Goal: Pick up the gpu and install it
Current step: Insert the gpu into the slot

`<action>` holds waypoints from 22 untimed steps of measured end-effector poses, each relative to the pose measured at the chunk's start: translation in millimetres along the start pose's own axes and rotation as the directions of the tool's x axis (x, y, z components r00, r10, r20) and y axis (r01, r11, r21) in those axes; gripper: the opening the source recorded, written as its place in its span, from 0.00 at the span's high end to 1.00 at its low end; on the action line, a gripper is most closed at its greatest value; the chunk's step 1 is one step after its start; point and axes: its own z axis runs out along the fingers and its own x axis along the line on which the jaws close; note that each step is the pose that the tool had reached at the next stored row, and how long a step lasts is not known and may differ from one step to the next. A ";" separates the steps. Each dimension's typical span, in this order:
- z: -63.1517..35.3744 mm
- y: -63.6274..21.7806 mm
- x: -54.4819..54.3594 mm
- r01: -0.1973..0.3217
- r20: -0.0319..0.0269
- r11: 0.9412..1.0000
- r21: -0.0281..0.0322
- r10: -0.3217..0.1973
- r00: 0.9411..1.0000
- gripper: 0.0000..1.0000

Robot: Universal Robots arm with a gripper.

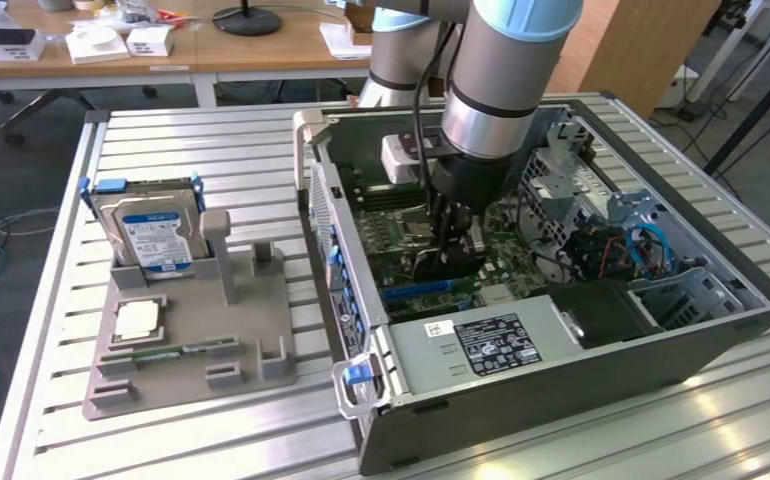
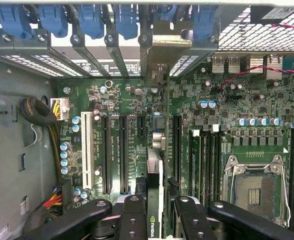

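My gripper reaches down into the open computer case over the green motherboard. It is shut on the gpu, a dark card held on edge between the black fingers. In the wrist view the gpu shows edge-on, running from my gripper toward the rear slot openings. It lies in line with an expansion slot, between the black slots and the slot beside it. Its metal bracket end sits at the case's rear wall. Whether the card is seated in the slot I cannot tell.
A grey parts tray at the exterior view's left holds a hard drive, a processor and a green memory stick. Inside the case are the power supply, an open processor socket and cable bundles.
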 end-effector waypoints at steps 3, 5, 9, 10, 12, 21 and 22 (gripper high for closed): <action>-0.1 0.7 0.1 0.000 0.000 1.000 0.000 0.000 1.000 0.74; 0.0 0.9 0.1 0.000 0.000 1.000 0.000 0.000 1.000 0.74; 0.3 1.7 0.1 0.000 0.000 1.000 0.000 0.000 1.000 0.74; 0.3 1.7 0.1 0.001 0.000 1.000 0.000 -0.001 1.000 0.74; 0.3 1.7 0.1 0.001 0.000 1.000 0.000 -0.001 1.000 0.74; 0.4 1.9 0.0 0.007 0.000 1.000 0.000 -0.007 1.000 0.74; 0.5 1.9 0.0 0.007 0.000 1.000 0.000 -0.007 1.000 0.74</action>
